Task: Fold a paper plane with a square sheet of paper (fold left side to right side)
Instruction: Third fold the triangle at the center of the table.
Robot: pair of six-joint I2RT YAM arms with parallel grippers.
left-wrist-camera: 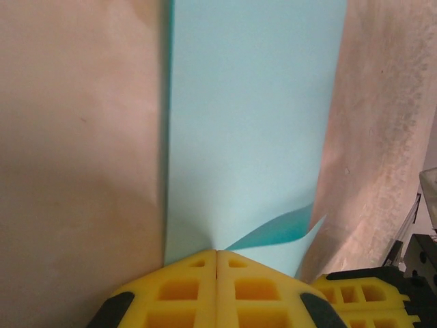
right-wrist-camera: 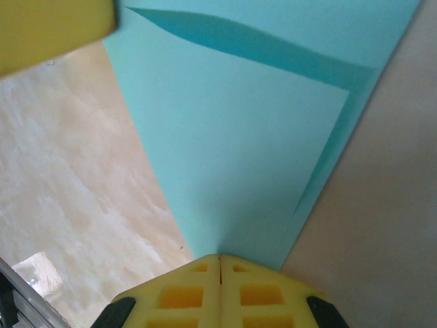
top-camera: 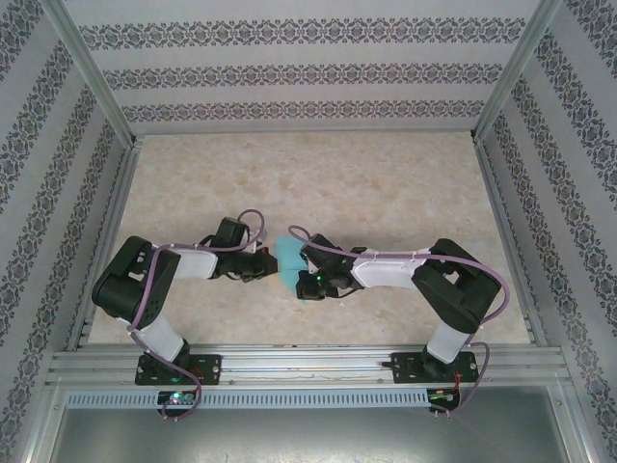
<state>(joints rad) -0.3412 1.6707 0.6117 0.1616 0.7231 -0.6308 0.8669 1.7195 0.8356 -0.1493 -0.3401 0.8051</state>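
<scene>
My left gripper (top-camera: 264, 267) and my right gripper (top-camera: 310, 280) meet nose to nose in the middle of the table (top-camera: 337, 183), and the paper (top-camera: 286, 256) lies between them, at 3 o'clock from the left tips and 9 o'clock from the right tips in the top view.

In the left wrist view my left gripper (left-wrist-camera: 216, 254) is closed, its 2 yellow fingers (left-wrist-camera: 181, 290) pressed together with only a thin seam between. The paper (left-wrist-camera: 252, 123) starts right at those tips and runs away toward 12 o'clock as a tall turquoise strip on the table (left-wrist-camera: 75, 137). A corner of the sheet curls up at 2 o'clock from the tips. A yellow finger of my right gripper (left-wrist-camera: 355, 295) sits at 3 o'clock, just beside mine.

In the right wrist view my right gripper (right-wrist-camera: 220, 261) is closed just as tight. The paper (right-wrist-camera: 239, 171) touches its tips and fans out toward 12 o'clock, with a raised layer casting a dark band near the top. A finger of my left gripper (right-wrist-camera: 54, 31) shows at 10 o'clock, at the paper's far edge. The table (right-wrist-camera: 61, 171) lies at 9 o'clock.

I cannot tell whether either pair of tips nips the sheet's edge or only presses on it.
</scene>
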